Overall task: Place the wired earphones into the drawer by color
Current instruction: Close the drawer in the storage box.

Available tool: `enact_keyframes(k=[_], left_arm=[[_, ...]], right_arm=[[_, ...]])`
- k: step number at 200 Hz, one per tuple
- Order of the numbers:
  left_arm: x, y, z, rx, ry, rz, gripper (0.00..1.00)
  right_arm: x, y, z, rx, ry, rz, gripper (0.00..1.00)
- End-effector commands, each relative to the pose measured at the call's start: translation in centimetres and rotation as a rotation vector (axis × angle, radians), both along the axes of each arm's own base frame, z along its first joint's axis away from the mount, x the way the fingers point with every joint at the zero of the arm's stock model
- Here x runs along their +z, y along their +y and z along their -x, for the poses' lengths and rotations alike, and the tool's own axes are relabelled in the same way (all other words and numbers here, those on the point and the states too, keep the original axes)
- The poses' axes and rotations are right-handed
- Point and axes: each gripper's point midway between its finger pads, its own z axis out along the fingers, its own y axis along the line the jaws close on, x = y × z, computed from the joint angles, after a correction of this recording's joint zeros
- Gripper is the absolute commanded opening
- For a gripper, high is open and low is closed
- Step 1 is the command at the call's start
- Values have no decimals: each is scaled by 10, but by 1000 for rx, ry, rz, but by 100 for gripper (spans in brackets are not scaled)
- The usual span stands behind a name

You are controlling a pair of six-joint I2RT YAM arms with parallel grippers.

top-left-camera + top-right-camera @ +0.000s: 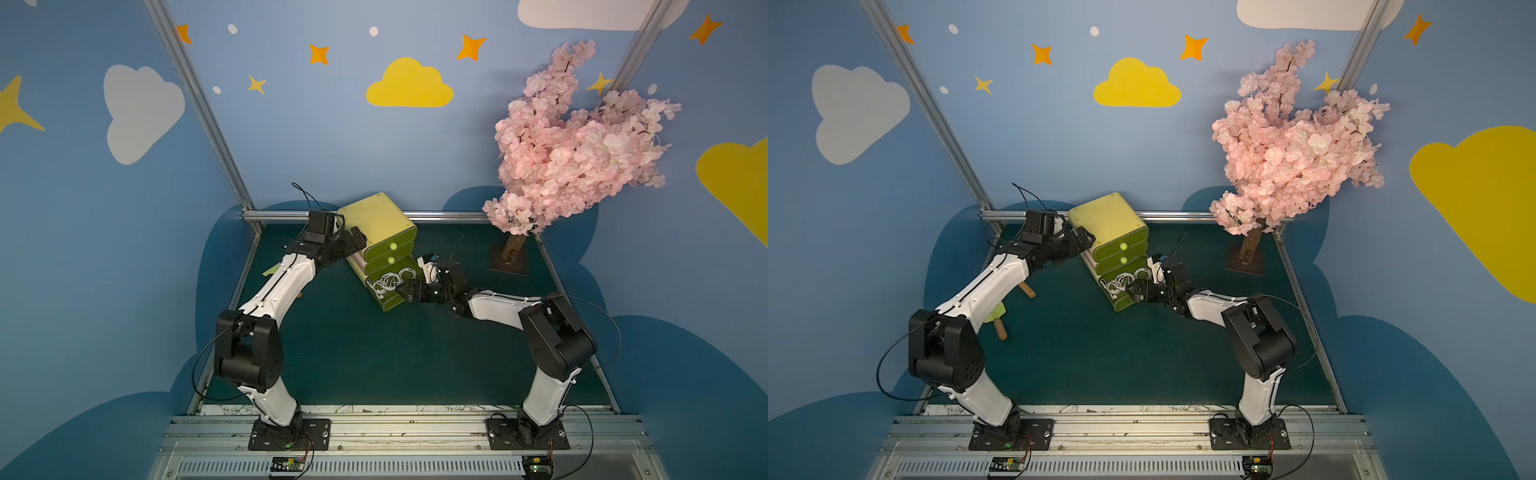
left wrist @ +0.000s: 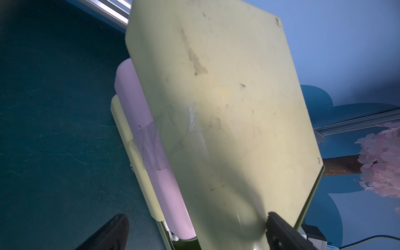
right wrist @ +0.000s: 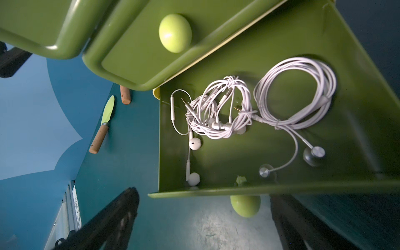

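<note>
On the far left of the dark green mat (image 1: 374, 365), half under the left arm (image 1: 274, 282): a toy knife (image 1: 1000, 327) with green blade and wooden handle, and near it a second wooden handle (image 1: 1027, 289). Arm bent at the elbow, forearm reaching toward the back wall, wrist turned to the right. At its end the left gripper (image 1: 351, 243), close against the left side of the yellow-green drawer cabinet (image 1: 376, 216). Its fingers (image 2: 281, 233) spread wide and gripping nothing, one at the cabinet's pale side wall, the other over bare mat. Well apart from the earphones, with the cabinet body between.

Two upper drawers (image 1: 388, 253) closed. Below them the bottom drawer (image 3: 216, 191), standing open. On its floor the white wired earphones (image 3: 218, 112): a tangled bundle touching a larger loose coil (image 3: 296, 93) with two metal-backed buds.

Just in front of this drawer, the right gripper (image 3: 205, 199), fingers (image 3: 121, 212) wide apart and empty, the drawer's round knob (image 3: 245, 205) between them. Earphones just beyond the fingertips, behind the drawer's front wall, untouched. The right arm (image 1: 498, 305) low over the mat, forearm pointing left toward the cabinet, elbow raised.

Far right at the back: a pink blossom tree (image 1: 573, 141).
</note>
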Motion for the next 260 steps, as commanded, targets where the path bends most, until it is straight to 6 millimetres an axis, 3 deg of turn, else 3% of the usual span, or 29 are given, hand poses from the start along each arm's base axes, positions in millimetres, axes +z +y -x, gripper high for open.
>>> enact_keyframes(k=[1, 182, 260], left_arm=[[-20, 5, 8, 0, 52, -45, 100], [-17, 1, 14, -15, 50, -38, 100], [-17, 1, 13, -16, 47, -36, 100]], right_arm=[[16, 12, -13, 2, -68, -38, 99], [31, 64, -63, -1, -297, -183, 99], [32, 68, -70, -26, -463, -268, 99]])
